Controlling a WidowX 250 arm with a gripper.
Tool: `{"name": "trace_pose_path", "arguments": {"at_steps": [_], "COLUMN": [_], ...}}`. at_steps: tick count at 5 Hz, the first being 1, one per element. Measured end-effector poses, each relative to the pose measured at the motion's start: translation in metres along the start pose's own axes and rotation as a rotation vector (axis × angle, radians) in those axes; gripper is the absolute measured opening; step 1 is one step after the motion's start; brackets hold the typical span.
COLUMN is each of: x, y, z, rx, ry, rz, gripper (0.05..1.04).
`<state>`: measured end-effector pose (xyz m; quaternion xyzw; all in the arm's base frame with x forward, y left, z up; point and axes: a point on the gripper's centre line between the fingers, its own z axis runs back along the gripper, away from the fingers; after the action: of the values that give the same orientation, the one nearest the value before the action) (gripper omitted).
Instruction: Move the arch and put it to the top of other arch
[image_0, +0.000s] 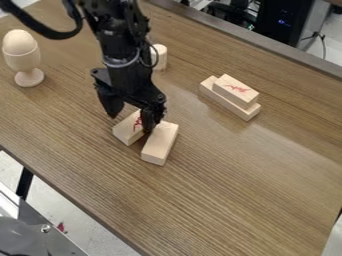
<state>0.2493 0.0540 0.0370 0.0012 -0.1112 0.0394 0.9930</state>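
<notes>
"Where do we see the claw (130, 121)?"

"We find it just off the middle, toward ten o'clock, pointing down, on the black arm (119, 47) that enters from the top edge at eleven."

"And how do its fingers stand?"

"We see them apart, one to each side of the red-marked block (129, 129). Whether either one touches the wood, we can't tell."

"So that block is our arch?"

"It is the piece below the claw, at nine o'clock from the middle and close in. From up here we can't tell its underside shape."

"What lies next to it?"

"We have a plain block (160, 143) flat on the table (267, 175), just beside it, at seven o'clock from the middle. We can't tell if the two touch, as a finger hides the spot."

"And farther out?"

"At two o'clock we've got a stack: a long lower block (227, 102) with a shorter upper block (236, 90), also red-marked, lying on it. Near twelve we see a pale cylinder (159, 56), partly behind the arm. Out at ten, a wooden cup (23, 60) stands upright with an egg-shaped piece (19, 41) in it."
</notes>
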Motion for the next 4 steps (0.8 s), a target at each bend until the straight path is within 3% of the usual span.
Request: {"name": "trace_pose_path", "arguments": {"at_steps": [2, 3, 4], "x": [-0.0039, -0.0054, -0.0042], "y": [-0.0009, -0.0015, -0.0014], "z": [-0.0067, -0.0095, -0.0093], "rx": [-0.009, -0.015, -0.016], "ry": [0.029, 0.040, 0.050], "rz": [-0.023, -0.015, -0.014], "gripper": [0.945, 0.660, 0.547]}}
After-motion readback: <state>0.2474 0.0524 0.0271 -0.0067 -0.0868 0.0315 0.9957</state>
